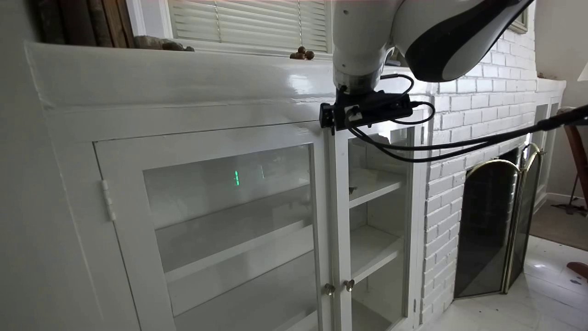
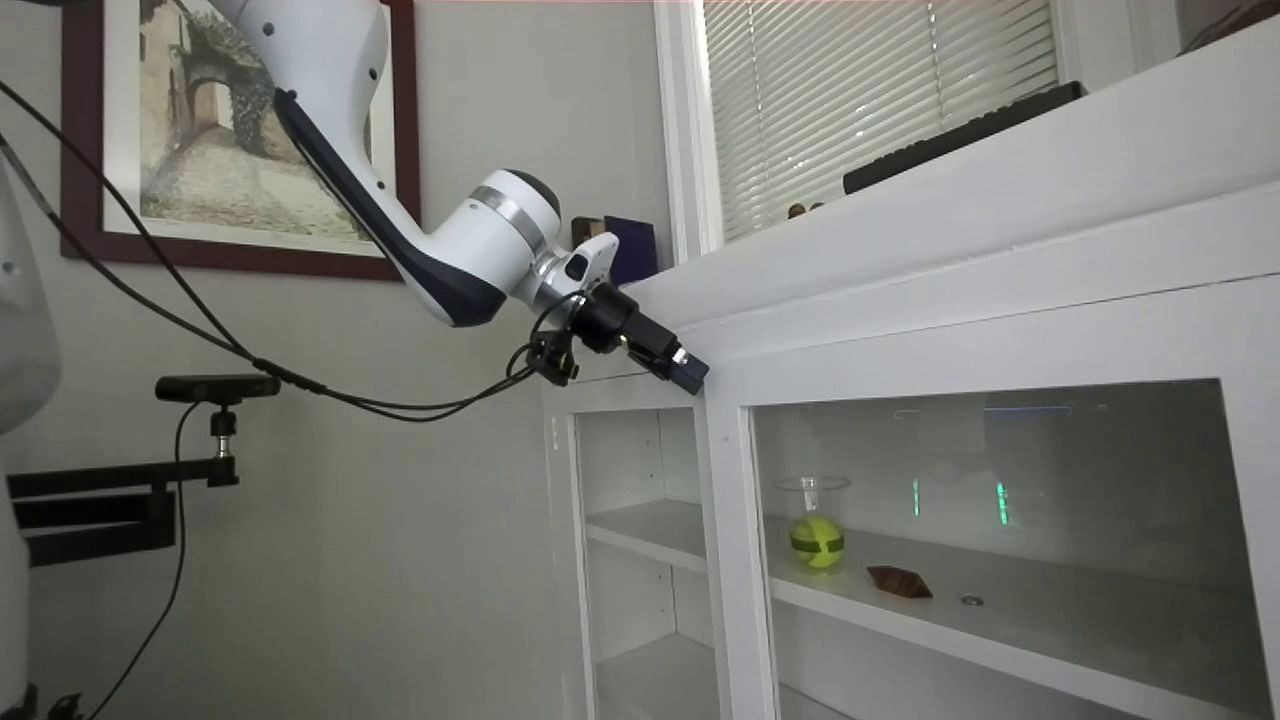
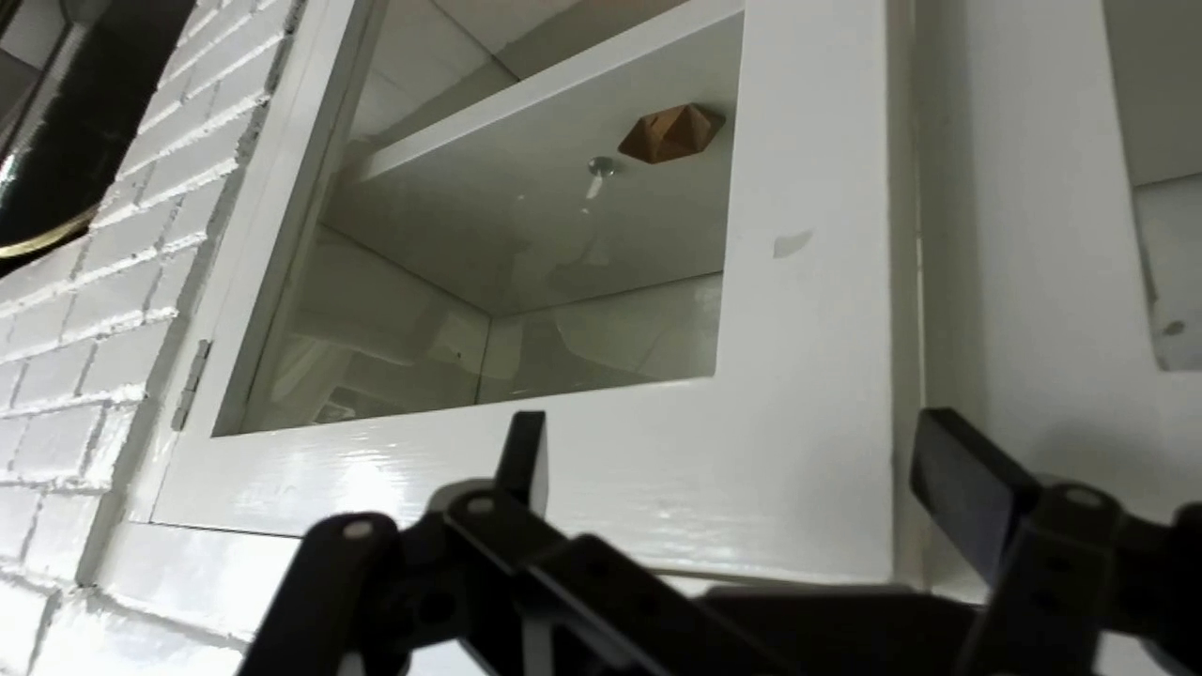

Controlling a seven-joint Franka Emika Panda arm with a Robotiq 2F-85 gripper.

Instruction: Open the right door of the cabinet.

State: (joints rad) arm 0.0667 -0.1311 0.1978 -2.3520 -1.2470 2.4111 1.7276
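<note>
1. Tool (image 3: 737, 469) is hanging released, jaws standing apart, near upper corner of right door (image 1: 342, 211); contact unclear.
2. That door is sitting in cabinet (image 1: 161, 78), beside white brick fireplace (image 1: 464, 124).
3. Brown object (image 3: 671, 133) is lying inside.

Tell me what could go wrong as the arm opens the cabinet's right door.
The open tool is near the top of the right door, well above its knob, so the fingers may slip off the painted wood. The swinging door could catch the cables trailing beside the tool. A jerk might topple the glass vessel standing on the shelf behind the door.
</note>
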